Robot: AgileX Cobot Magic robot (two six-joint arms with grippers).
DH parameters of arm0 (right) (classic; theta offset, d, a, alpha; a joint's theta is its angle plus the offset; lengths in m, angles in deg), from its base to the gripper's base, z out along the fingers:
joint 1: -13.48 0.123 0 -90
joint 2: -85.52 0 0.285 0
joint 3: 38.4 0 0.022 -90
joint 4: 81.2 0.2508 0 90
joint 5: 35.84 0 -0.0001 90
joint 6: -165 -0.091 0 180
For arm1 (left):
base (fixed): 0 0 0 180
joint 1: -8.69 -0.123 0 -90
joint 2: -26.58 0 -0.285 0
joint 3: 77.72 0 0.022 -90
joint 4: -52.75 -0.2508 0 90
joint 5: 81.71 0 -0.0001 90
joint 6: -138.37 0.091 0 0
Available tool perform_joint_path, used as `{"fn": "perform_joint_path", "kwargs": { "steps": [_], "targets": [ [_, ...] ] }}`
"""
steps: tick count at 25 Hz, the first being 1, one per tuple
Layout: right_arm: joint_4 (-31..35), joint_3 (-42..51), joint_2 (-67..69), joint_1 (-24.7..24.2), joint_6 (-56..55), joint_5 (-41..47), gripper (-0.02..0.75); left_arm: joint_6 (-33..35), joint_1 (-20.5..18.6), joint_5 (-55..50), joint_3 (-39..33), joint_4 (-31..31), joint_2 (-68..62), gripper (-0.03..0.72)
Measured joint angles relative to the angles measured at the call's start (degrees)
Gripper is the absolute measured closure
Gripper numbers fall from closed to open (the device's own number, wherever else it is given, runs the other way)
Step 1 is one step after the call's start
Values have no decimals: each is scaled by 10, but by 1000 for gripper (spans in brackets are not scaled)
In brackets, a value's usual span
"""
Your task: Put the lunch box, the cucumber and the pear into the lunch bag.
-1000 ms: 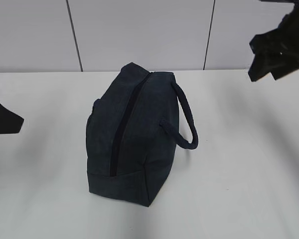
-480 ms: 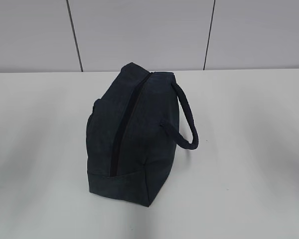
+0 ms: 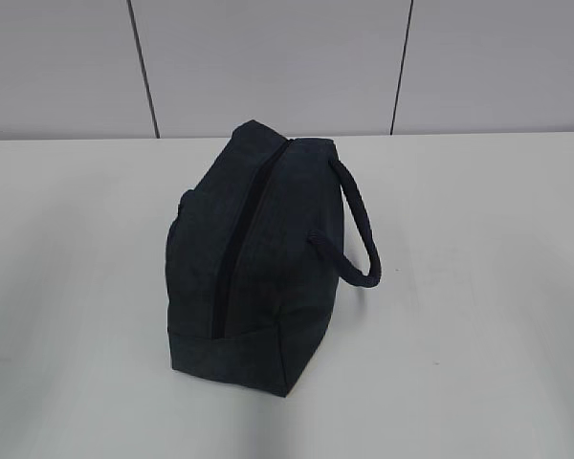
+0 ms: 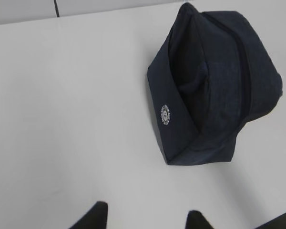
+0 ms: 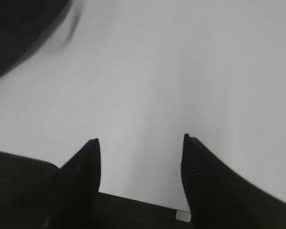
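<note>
Exterior view: lunch bag is sitting mid-table, zipper running closed along its top, loop handle hanging at 3 o'clock; no lunch box, cucumber or pear is showing
Left gripper: jaws are standing apart, pinching nothing; bag at 1 o'clock
Right gripper: jaws are spreading wide over bare table, empty; bag at 11 o'clock
Step in hand: judging it finished; best is keeping both arms clear of the bag
</note>
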Motion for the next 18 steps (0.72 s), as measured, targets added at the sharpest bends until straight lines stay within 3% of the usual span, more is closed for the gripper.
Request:
{"fn": "perform_joint_path", "kwargs": {
  "steps": [6, 12, 18],
  "targets": [
    [-21, 72, -105, 0, -2, 6, 310, -7, 0, -24, 0, -28, 90, 379],
    [-27, 76, -173, 0, -28, 8, 310, -7, 0, -52, -2, -74, 182, 379],
    [-32, 76, -177, 0, -39, 8, 310, -7, 0, -65, -88, -74, 251, 382]
  ]
}}
